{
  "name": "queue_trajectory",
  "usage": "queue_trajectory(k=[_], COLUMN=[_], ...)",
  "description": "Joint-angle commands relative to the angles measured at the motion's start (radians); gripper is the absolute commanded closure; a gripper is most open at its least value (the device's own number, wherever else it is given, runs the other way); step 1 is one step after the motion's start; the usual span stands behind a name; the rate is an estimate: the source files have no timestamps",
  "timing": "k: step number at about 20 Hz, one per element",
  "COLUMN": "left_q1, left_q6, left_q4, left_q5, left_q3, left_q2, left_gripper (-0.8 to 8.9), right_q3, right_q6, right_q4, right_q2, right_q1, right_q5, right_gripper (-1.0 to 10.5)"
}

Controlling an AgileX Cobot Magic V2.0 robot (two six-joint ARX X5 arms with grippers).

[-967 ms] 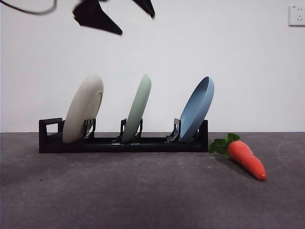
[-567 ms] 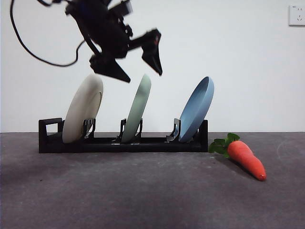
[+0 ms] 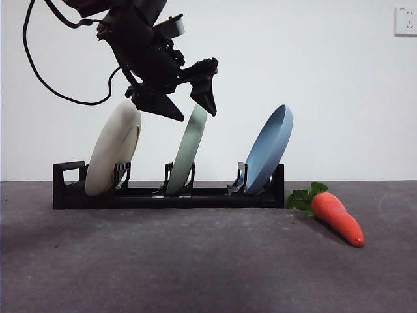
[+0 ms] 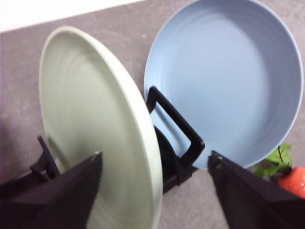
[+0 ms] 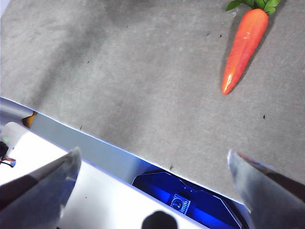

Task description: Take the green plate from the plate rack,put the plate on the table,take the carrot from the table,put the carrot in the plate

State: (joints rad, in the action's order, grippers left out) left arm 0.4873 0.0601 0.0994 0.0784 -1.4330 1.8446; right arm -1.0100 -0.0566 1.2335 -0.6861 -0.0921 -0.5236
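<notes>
Plates first: the green plate [image 3: 189, 149] sits in the middle slot of the plate rack [image 3: 168, 194], leaning the same way as the cream plate [image 3: 113, 150] on one side and the blue plate [image 3: 268, 149] on the other. Left hand [image 3: 190, 107] is down at the top rim of the green plate with its jaws spread wide, one on each side of the rim, not touching it as far as I can see. From the left wrist camera the green plate [image 4: 97, 124] runs right up between the two jaws, with the blue plate [image 4: 224, 78] just behind it and a rack prong between them. Carrot [image 3: 335, 215] is lying on the counter [image 3: 195, 261] just past the blue-plate end of the rack, leaves toward the rack and tip pointing away. Right hand [image 5: 152, 167] hangs over bare counter near its edge, jaws spread and holding nothing, with the carrot [image 5: 244, 46] well apart from it in that wrist camera.
</notes>
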Motion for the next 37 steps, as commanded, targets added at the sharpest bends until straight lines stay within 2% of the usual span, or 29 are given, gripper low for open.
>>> queue_trajectory(k=[1,4,6,10,11,15,20,29,33,37], left_q1=[-0.010,-0.013,-0.021,-0.031,-0.032,-0.042,-0.058,-0.055,-0.035,0.014], left_q6=[-0.008,-0.008,0.005,0.028,0.034,0.093,0.206,0.206,0.193,0.096], left_q4=[-0.008,-0.009,-0.008,-0.009,-0.009,-0.034,-0.103,-0.092,-0.029,0.101], left_q5=[0.031,0.056,0.084,0.087,0.087,0.126,0.211,0.253,0.272,0.298], left_q3=[0.003,0.003,0.003,0.003,0.003,0.003,0.001,-0.010,-0.010,-0.010], left_q2=[0.009,0.009,0.009,0.009,0.009,0.009,-0.003,-0.132,-0.208,-0.292], left_gripper=[6.82,7.11,7.97,7.98,8.24,8.21,8.21,8.21,8.20,8.20], right_q3=[-0.003,-0.003,-0.003,-0.003,-0.003,-0.003,-0.003,-0.003,-0.003,-0.003], right_q6=[0.007,0.006,0.006,0.006,0.006,0.006,0.006,0.006,0.006,0.006], right_q4=[-0.005,-0.005,-0.005,-0.004,-0.004,-0.004,-0.004,-0.005,-0.005,-0.005], right_q2=[-0.001,-0.001,-0.001,-0.001,-0.001,-0.001,-0.001,-0.001,-0.001,-0.001], right_q1=[-0.003,-0.003,-0.003,-0.003,-0.003,-0.003,-0.003,-0.003,-0.003,-0.003], right_q5=[0.000,0.000,0.000,0.000,0.000,0.000,0.000,0.000,0.000,0.000], right_gripper=[3.8,3.8,3.8,3.8,3.8,3.8,3.8,3.8,3.8,3.8])
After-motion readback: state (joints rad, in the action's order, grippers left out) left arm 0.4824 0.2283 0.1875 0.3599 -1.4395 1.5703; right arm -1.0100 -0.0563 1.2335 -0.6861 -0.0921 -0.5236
